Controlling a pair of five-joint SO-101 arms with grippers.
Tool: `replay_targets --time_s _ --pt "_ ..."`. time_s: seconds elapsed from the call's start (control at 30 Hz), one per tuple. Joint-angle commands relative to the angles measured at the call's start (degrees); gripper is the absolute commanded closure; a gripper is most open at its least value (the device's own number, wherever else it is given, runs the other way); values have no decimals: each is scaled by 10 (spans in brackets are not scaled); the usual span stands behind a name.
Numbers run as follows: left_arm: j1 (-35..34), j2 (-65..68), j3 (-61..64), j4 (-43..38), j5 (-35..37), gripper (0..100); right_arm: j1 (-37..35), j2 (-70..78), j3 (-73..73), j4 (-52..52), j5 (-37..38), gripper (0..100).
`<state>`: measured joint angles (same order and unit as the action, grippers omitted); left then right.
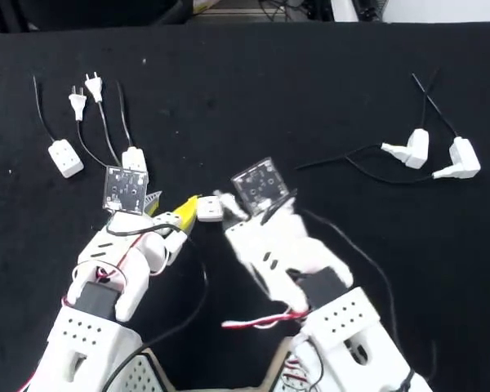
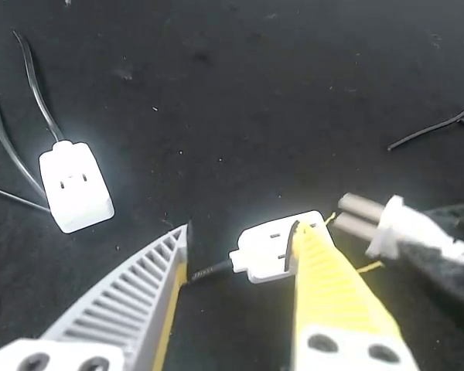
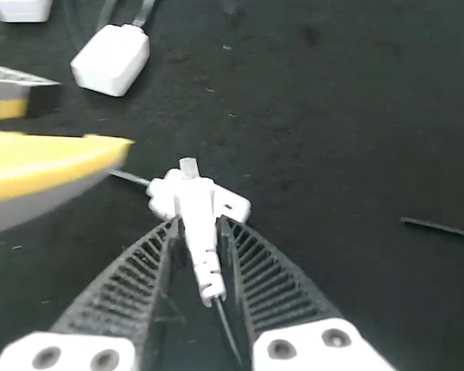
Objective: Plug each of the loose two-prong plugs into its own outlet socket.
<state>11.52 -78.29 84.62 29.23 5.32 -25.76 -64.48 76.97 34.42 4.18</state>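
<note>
Right gripper (image 3: 197, 226): fingers were closed on the two-prong plug (image 3: 193, 197), its prongs held just beside the outlet socket (image 2: 274, 249). Left gripper (image 2: 246, 232): fingers were spread, the yellow finger (image 2: 332, 286) laid against the socket. Prongs should be squared to the slots before insertion.

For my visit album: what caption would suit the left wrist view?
Left gripper at a white outlet socket, a two-prong plug aimed prongs-first at it; a second socket lies apart.

Socket (image 2: 264, 249) partly hidden behind yellow finger (image 2: 332, 294), edge-cut white block (image 3: 15, 8), likely another socket
</note>
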Motion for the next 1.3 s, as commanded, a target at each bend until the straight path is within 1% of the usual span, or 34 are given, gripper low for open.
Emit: replay_targets --time_s 0.0,0.07,0.23,0.33,0.43,0.6,0.77,0.87,1.03,1.17,1.27 --pt "4 -9 -1 -2 -5 780 47 11 -23 -7 21 988" --pt "4 -9 -1 -2 -5 780 65 43 -38 11 34 988" --pt "4 -9 -1 -2 -5 780 145 173 -51 34 115 988" --pt "4 -9 -1 -2 -5 780 190 260 -80 34 124 988" --pt "4 -9 -1 -2 -5 780 206 337 -114 39 126 988" --pt "4 -9 -1 -2 -5 780 207 425 -136 41 127 988" --pt "4 -9 -1 -2 -5 780 213 418 -167 116 128 988" --pt "4 -9 -1 -2 -5 780 212 412 -175 147 157 987" --pt "4 -9 -2 -2 -5 780 209 415 -172 147 191 978" --pt "4 -9 -2 -2 -5 780 209 415 -173 147 195 895" --pt "4 -9 -2 -2 -5 780 209 415 -175 147 195 902"
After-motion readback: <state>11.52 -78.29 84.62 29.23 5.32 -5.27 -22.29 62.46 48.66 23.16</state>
